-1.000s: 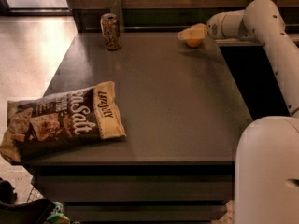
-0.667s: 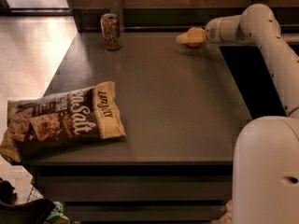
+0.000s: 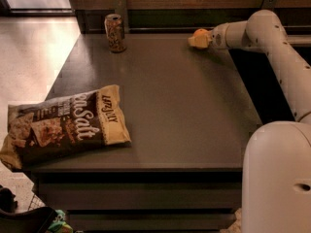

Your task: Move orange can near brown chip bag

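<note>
The orange can (image 3: pixel 115 32) stands upright at the far left corner of the dark table (image 3: pixel 170 106). The brown chip bag (image 3: pixel 60 125) lies flat at the table's near left edge, with white "Salt" lettering and a tan end. My gripper (image 3: pixel 198 39) is at the far right of the table, at the end of the white arm (image 3: pixel 272 42), well to the right of the can and far from the bag. Its yellowish tip points left toward the can.
A dark wall panel and rail (image 3: pixel 194 13) run behind the table's far edge. The robot's white body (image 3: pixel 277 178) fills the lower right. A light floor (image 3: pixel 29 57) lies to the left. Dark objects sit on the floor at lower left (image 3: pixel 29 217).
My gripper has moved a little left along the table's far edge, toward the can. The can and the bag have not moved.
</note>
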Robot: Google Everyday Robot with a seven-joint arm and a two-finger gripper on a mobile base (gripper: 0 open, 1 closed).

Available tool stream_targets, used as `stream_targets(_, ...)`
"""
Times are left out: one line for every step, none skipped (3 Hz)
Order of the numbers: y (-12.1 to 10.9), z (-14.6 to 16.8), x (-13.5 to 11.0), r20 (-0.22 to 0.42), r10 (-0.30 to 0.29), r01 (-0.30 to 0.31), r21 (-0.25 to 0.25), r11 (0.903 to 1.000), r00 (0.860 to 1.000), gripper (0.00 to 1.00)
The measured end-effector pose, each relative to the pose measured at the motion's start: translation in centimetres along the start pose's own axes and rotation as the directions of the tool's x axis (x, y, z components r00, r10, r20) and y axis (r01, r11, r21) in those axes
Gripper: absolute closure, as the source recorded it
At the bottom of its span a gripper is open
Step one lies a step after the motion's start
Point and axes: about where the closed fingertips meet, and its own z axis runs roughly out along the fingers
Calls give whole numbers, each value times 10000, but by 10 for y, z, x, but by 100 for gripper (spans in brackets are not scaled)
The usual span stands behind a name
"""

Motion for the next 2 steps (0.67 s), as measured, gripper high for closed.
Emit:
stream_targets(2, 4, 2, -27, 8, -8, -53, 10000, 10000, 80)
stream_targets(4, 7, 3, -47, 12, -13, -91, 10000, 10000, 100)
